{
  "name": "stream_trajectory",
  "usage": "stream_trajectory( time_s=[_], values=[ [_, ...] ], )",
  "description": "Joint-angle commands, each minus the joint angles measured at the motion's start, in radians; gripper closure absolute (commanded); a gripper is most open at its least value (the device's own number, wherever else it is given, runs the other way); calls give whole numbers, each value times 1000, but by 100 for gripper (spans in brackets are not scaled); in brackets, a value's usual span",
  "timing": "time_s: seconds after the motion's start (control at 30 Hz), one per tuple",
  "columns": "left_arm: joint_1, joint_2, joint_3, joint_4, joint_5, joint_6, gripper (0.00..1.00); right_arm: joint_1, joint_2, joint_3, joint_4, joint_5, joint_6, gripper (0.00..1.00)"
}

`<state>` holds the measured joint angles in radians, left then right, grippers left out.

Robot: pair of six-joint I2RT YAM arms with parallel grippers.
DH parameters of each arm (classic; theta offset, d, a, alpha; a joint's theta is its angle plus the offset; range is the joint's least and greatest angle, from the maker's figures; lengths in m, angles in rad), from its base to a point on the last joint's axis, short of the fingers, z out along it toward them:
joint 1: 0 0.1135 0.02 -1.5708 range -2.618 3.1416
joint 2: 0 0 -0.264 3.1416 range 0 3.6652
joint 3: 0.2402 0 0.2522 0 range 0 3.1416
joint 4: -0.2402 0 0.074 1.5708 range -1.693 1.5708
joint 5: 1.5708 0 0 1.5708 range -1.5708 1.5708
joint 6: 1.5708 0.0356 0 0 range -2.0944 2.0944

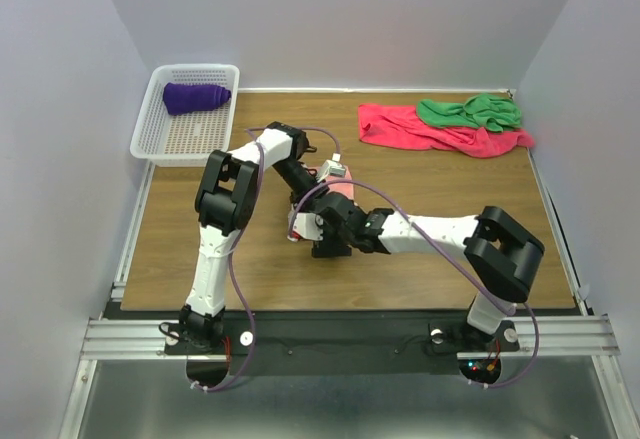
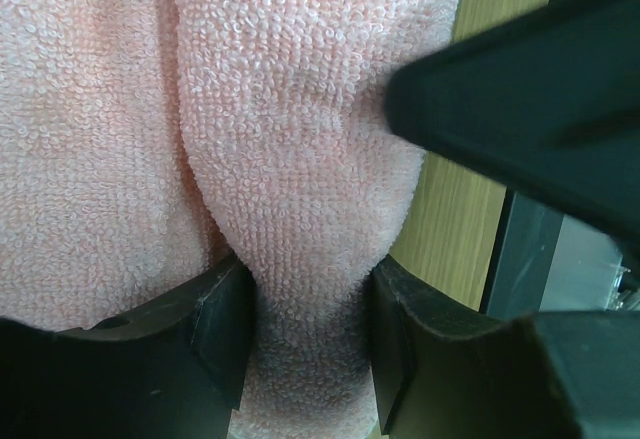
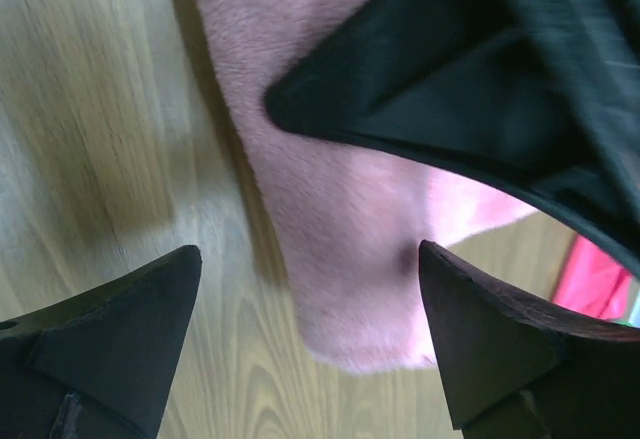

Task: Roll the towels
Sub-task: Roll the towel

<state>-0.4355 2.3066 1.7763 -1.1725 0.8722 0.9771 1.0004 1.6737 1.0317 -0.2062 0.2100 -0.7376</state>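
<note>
At the centre of the top view, the left gripper [image 2: 305, 304] was clenched on a rolled fold of the salmon-pink towel [image 2: 290, 109]. The right gripper [image 3: 310, 251] stood released, jaws wide astride the towel's end. That roll looked unfinished to me. The purple towel [image 1: 195, 97] lay rolled in the basket [image 1: 150, 145], upper left. The crimson towel [image 1: 400, 127] and green towel [image 1: 470, 112] lay heaped, upper right. Open table [image 1: 430, 184] lay between, with walls close at both sides.
</note>
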Motion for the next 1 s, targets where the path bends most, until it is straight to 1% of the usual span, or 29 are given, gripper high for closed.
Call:
stream_trajectory(
  time_s=[0.0,0.03,0.07,0.1,0.13,0.23,0.27,0.37,0.4,0.5,0.53,0.6,0.73,0.77,0.8,0.83,0.87,0.9,0.93,0.97],
  values=[
    [-16,88,-54,56,-197,40,44,-25,52,-12,93,-24,-17,10],
    [-14,83,-55,57,-199,43,44,-34,57,-18,93,-34,-19,11],
    [-12,76,-60,57,-197,48,44,-58,67,-22,96,-49,-16,16],
    [-11,71,-61,57,-197,49,44,-71,67,-22,94,-58,-14,16],
    [-9,65,-63,57,-199,51,43,-83,73,-22,93,-67,-11,29],
    [9,30,-67,57,-193,52,40,-121,63,-25,87,-125,9,49],
    [14,1,-69,57,-194,52,37,-134,49,-25,62,-173,4,51],
    [23,-65,-75,57,-202,55,34,-151,37,-6,-2,-256,0,56],
    [26,-116,-77,57,-206,55,32,-157,34,11,-39,-296,0,58],
    [49,-211,-57,57,-225,46,29,-161,46,40,-108,-342,3,62],
    [67,-231,-49,57,-246,41,29,-164,49,53,-122,-354,6,65],
    [90,-281,-25,57,-297,41,28,-166,60,64,-150,-376,10,68],
    [185,-334,27,57,-351,55,26,-180,80,93,-191,-417,32,72],
    [232,-354,43,57,-354,60,25,-187,83,108,-197,-426,47,72],
    [257,-364,72,59,-349,61,25,-195,93,122,-215,-448,56,72],
    [283,-378,87,62,-320,58,23,-204,103,136,-226,-464,66,72],
    [312,-422,101,91,-296,42,11,-226,110,172,-240,-484,87,72],
    [369,-458,92,126,-268,20,3,-236,119,192,-275,-532,98,73],
    [398,-502,68,178,-212,-7,1,-249,135,214,-300,-558,106,73],
    [420,-607,-18,309,-193,-40,1,-270,162,244,-324,-584,118,73]
  ],
)
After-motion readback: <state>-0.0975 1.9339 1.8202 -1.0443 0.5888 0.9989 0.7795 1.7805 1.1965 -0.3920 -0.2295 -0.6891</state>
